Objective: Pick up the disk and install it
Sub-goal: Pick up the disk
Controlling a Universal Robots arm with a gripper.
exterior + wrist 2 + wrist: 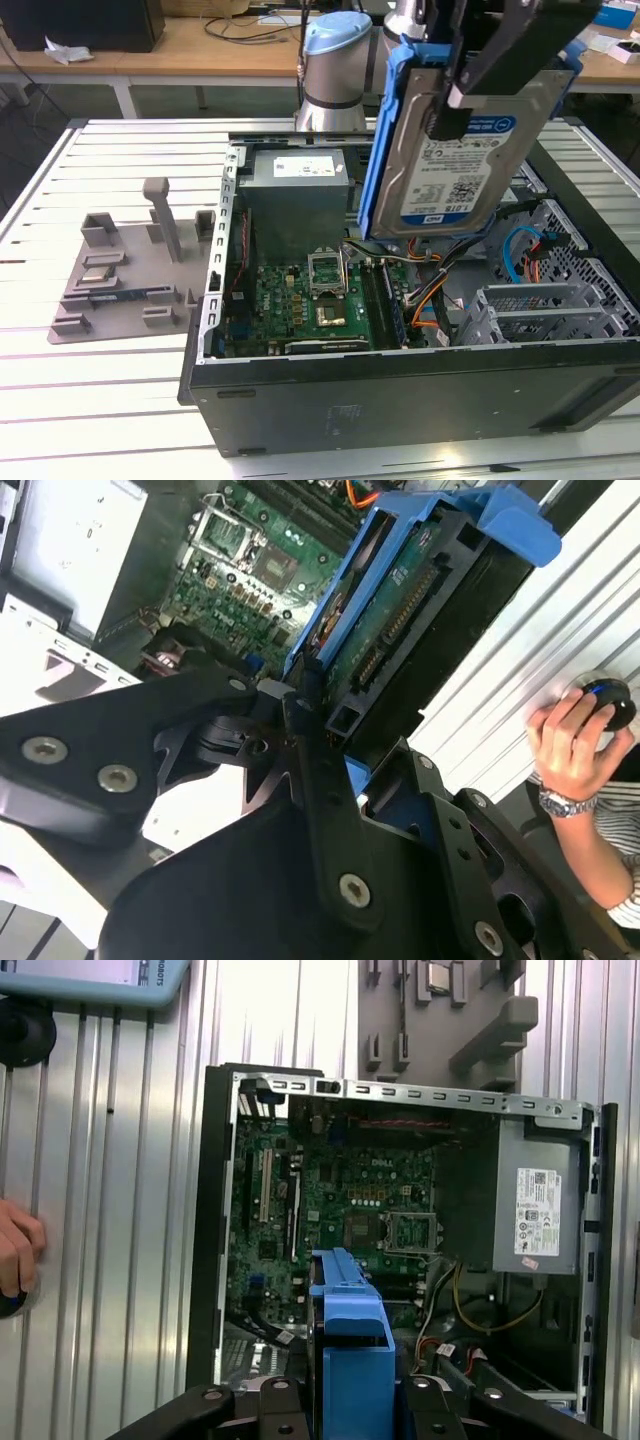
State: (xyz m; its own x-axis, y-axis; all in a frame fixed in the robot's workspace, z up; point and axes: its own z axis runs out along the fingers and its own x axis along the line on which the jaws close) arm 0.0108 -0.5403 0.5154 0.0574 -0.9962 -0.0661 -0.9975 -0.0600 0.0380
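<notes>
The disk point(455, 160), silver-grey with a blue-and-white label and blue side rails, hangs tilted above the open computer case point(400, 390). My gripper point(470, 85) is shut on its upper end, with a black finger across the labelled face. In the second wrist view the disk point(400, 610) shows its circuit-board side and connector, and the black fingers point(325, 770) clamp its blue rail. In the first wrist view the blue rail end of the disk point(350, 1340) sits between the gripper point(350, 1410) arms, over the motherboard point(350, 1200).
Inside the case lie the green motherboard point(300, 300), a grey power supply box point(295, 195) and a metal drive cage point(550, 310) with cables at the exterior view's right. A grey parts fixture point(120, 280) lies on the slatted table. A person's hand point(575, 735) rests beside the table.
</notes>
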